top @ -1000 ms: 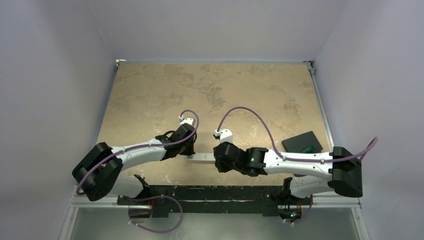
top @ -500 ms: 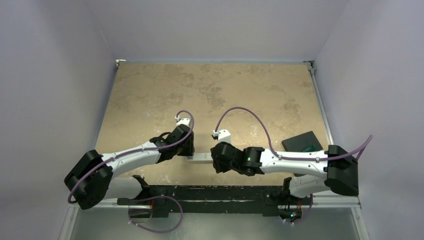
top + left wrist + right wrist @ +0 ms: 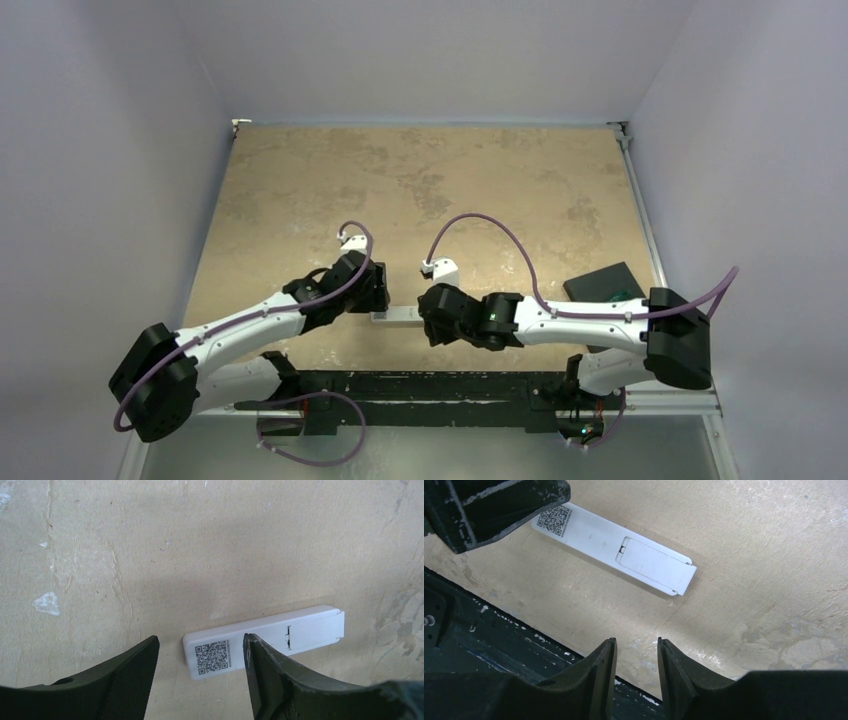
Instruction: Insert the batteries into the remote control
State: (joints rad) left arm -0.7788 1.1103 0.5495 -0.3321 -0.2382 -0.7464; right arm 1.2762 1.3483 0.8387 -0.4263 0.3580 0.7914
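The left fingers [image 3: 130,680] have spread off the remote control [image 3: 265,640], lying back-up; right fingers [image 3: 594,675] hang narrowly parted, empty. Light, stiff, slick, I'd say: pinch its long edges.

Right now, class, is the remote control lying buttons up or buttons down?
Buttons down. The remote control shows its plain white back: a QR code and the battery cover, no buttons.

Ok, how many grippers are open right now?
2. The left gripper stands open over the QR-code end of the remote control. The right gripper stands open near the remote's battery-cover end, with nothing between its fingers. Neither holds anything.
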